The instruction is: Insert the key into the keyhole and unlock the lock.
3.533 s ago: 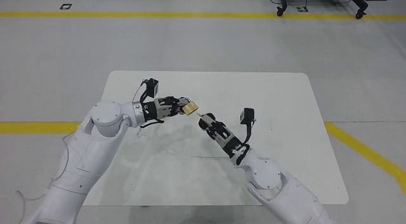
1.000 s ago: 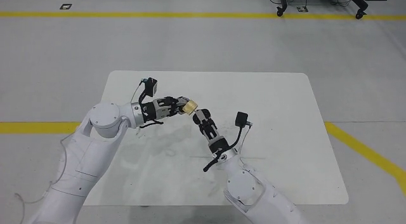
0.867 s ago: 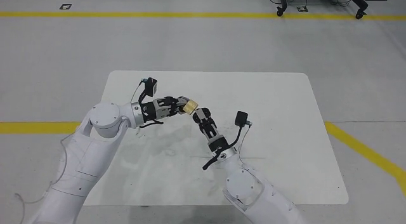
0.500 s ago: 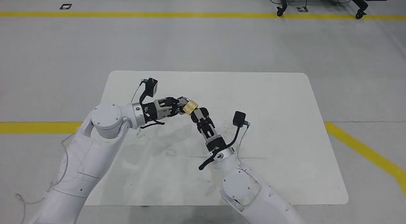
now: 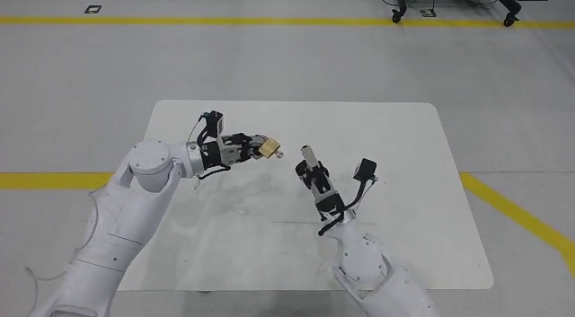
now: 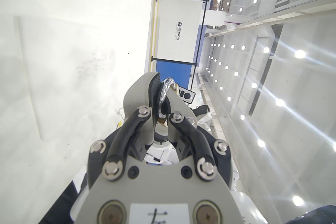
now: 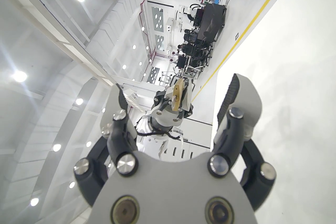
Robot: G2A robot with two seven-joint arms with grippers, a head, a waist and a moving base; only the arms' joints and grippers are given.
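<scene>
Over the tabletop's left half, toward its far edge: left gripper clamped on the shackle of the brass lock, held in the air, same spot as before. Right gripper was against the lock half a second ago. It has backed off toward the tabletop's middle, jaws wide apart, empty. Small silvery piece juts from the lock's end, seemingly the key.
</scene>
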